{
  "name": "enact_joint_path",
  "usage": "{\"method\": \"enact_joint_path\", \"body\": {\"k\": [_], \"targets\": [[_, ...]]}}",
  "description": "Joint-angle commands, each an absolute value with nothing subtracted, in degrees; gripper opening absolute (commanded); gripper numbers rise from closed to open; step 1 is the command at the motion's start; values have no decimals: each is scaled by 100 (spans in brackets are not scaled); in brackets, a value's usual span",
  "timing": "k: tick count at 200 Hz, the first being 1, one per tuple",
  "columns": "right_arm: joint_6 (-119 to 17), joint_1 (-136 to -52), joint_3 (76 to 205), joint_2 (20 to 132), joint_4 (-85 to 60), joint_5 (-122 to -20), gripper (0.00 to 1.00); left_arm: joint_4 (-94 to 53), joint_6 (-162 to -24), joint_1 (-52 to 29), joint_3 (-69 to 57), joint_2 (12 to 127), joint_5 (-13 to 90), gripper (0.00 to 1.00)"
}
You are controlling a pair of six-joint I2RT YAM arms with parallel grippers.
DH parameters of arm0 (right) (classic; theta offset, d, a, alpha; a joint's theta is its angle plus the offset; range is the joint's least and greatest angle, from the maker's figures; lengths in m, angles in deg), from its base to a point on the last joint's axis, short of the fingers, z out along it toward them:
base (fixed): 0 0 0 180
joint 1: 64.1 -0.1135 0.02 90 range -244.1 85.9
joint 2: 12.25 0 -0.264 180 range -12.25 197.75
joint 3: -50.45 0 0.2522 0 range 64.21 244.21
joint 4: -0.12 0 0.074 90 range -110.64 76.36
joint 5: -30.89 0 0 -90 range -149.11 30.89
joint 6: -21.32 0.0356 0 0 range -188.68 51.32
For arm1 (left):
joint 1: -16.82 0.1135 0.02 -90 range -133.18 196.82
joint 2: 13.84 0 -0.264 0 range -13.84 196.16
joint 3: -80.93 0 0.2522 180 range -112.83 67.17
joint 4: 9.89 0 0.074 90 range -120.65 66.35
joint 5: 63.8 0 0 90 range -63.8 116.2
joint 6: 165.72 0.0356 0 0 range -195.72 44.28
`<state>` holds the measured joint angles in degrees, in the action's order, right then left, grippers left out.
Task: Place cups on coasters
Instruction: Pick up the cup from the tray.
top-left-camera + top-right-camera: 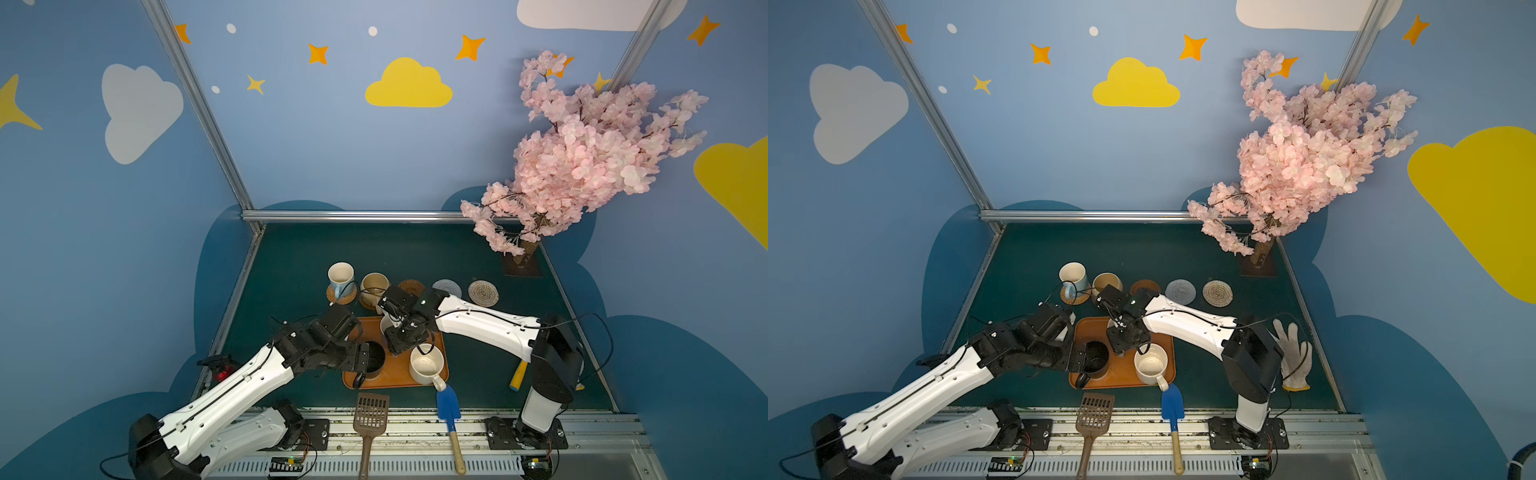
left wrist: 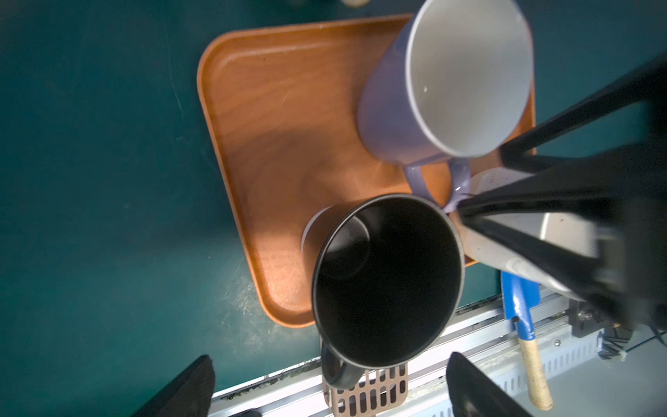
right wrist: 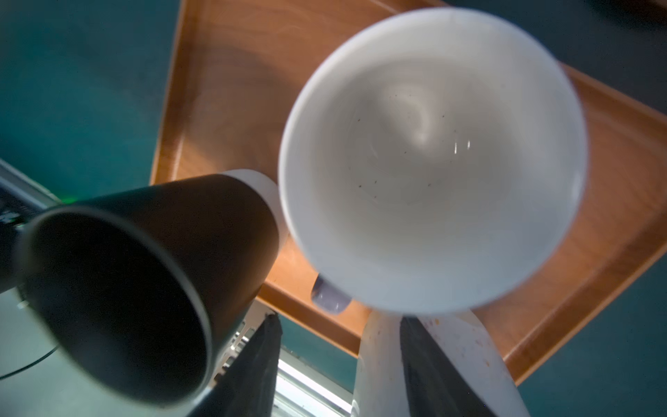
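An orange tray [image 1: 397,377] carries a black cup [image 2: 386,281], a lavender cup [image 2: 389,119] and a wide cream cup [image 1: 426,365]. My left gripper [image 2: 332,386] is wide open, its fingers either side of the black cup's handle without touching. My right gripper [image 3: 335,321] is half closed, astride the lavender cup's handle [image 3: 330,299] with gaps on both sides. Behind the tray, a light blue cup [image 1: 340,275] stands on a rattan coaster [image 1: 341,296]. A tan cup [image 1: 374,286] stands beside it. A brown coaster [image 1: 411,286], a grey one [image 1: 446,287] and a cream one [image 1: 483,293] lie bare.
A brown slotted spatula [image 1: 371,415] and a blue trowel [image 1: 449,409] lie across the metal front rail. A yellow-handled tool [image 1: 518,376] and a white glove [image 1: 1293,357] lie by the right arm's base. A pink blossom tree [image 1: 582,158] stands at the back right.
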<state>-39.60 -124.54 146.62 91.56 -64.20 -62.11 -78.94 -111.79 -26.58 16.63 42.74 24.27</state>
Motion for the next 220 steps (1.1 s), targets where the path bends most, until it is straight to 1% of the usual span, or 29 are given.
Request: {"method": "enact_joint_path", "body": {"k": [1, 36, 58, 85, 112, 154, 174, 191, 200, 220], "targets": [[-4003, -12474, 14874, 9286, -6834, -6066, 51, -7806, -11201, -2660, 1492, 4334, 2348, 100], [-3810, -12371, 14784, 9265, -6924, -5910, 42, -7759, -11160, -2646, 1482, 4284, 2277, 100], [-3849, -12365, 14746, 9273, -6836, -5859, 39, -7708, -11169, -2650, 1512, 4262, 2286, 100], [-3977, -12361, 14672, 9322, -6634, -5800, 33, -7691, -11188, -2644, 1540, 4212, 2243, 100], [-4028, -12360, 14611, 9364, -6468, -5761, 29, -7691, -11159, -2633, 1564, 4197, 2225, 100], [-4029, -12360, 14651, 9488, -6475, -5728, 28, -7660, -11075, -2616, 1597, 4270, 2234, 100], [-4025, -12360, 14672, 9532, -6497, -5742, 31, -7630, -11046, -2617, 1601, 4296, 2226, 100], [-4038, -12360, 14659, 9557, -6486, -5744, 31, -7604, -11039, -2609, 1593, 4298, 2202, 100], [-4051, -12364, 14664, 9572, -6470, -5744, 29, -7595, -11031, -2607, 1591, 4294, 2198, 100], [-4073, -12360, 14684, 9557, -6481, -5755, 19, -7602, -11015, -2598, 1600, 4298, 2190, 100]]}}
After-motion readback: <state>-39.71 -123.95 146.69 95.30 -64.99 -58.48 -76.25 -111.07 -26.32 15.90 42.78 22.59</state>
